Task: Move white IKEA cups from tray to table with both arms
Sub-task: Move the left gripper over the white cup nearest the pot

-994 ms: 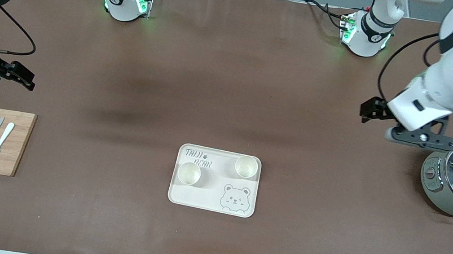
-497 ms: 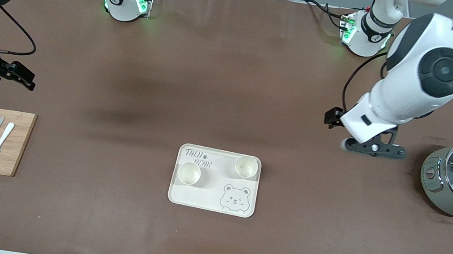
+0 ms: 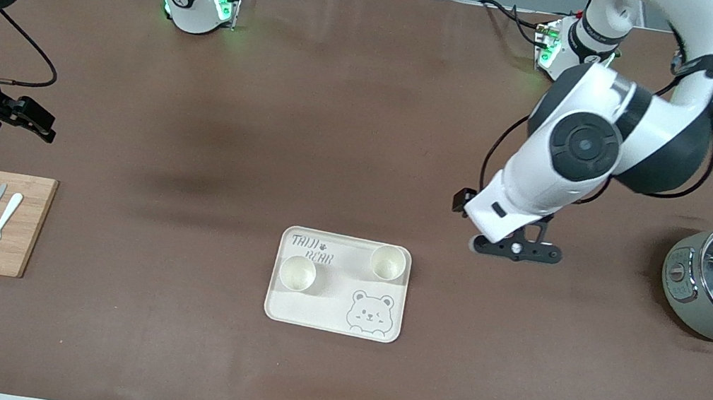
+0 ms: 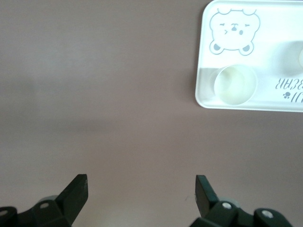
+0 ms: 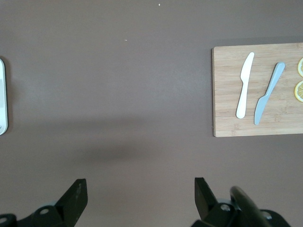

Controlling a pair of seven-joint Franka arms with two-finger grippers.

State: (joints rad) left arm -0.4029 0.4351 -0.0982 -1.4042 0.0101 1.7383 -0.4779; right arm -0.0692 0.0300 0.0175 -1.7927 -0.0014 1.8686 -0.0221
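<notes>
1. I'm seeing one white cup point(image 3: 298, 273) standing upright and empty, just below the frame's centre.
2. I'm seeing the second white cup point(image 3: 388, 262) sitting upright, up and right of it.

The cream tray point(image 3: 333, 311) carries hand-lettered words that appear to read "TAIJI BEAR", printed beside a small paw mark. No other writing is legible.
</notes>
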